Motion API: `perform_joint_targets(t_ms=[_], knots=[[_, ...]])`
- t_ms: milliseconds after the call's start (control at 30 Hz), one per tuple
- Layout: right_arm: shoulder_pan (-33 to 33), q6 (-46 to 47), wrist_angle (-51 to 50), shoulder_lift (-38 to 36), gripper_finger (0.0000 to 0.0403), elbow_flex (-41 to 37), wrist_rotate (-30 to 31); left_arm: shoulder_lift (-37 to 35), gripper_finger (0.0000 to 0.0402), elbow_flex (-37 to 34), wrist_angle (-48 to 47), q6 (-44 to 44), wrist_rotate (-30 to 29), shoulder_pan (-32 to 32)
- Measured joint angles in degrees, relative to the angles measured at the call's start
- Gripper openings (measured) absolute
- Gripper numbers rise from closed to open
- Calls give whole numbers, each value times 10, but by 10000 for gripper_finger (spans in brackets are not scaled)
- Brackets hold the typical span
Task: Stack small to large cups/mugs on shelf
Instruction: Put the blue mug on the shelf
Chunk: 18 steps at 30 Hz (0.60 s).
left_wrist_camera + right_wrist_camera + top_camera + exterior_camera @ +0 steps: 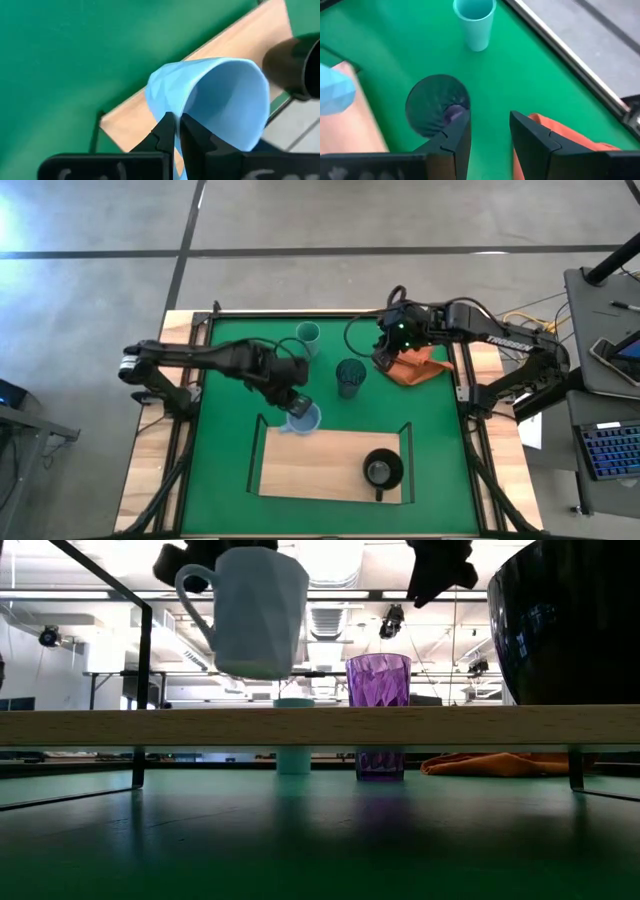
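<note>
Green mat [230,450] covers the table inside a pale wood frame, and the left arm reaches across it from the left edge of the high view. The left gripper [292,402] sits just left of centre, its fingers [167,134] pinched on the rim of the light blue mug [303,418], which hangs clear above the shelf [320,470] in the low view, near its upper left corner in the high view. The shelf, a light-wood board with thin black uprights, lies in the lower middle of the high view. The pale teal cup [308,336] stands upright on the mat in the upper middle. Just right of centre stands the purple tumbler [350,377], upright and apart from the shelf's far edge. On the shelf's right end sits the black mug [382,469], close to the right upright. In the upper right the right gripper [388,350] hovers with its jaws apart and empty, beside the tumbler and over the edge of the orange cloth [415,366].
</note>
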Motion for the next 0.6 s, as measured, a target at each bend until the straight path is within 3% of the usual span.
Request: perform_joint_targets(t_ms=[367, 600], knots=[[-1, -41, 3, 1, 127, -5, -115, 35, 0, -2, 101, -209, -92, -118], [36, -23, 3, 1, 127, -25, -204, 92, 0, 3, 117, -256, -102, -158]])
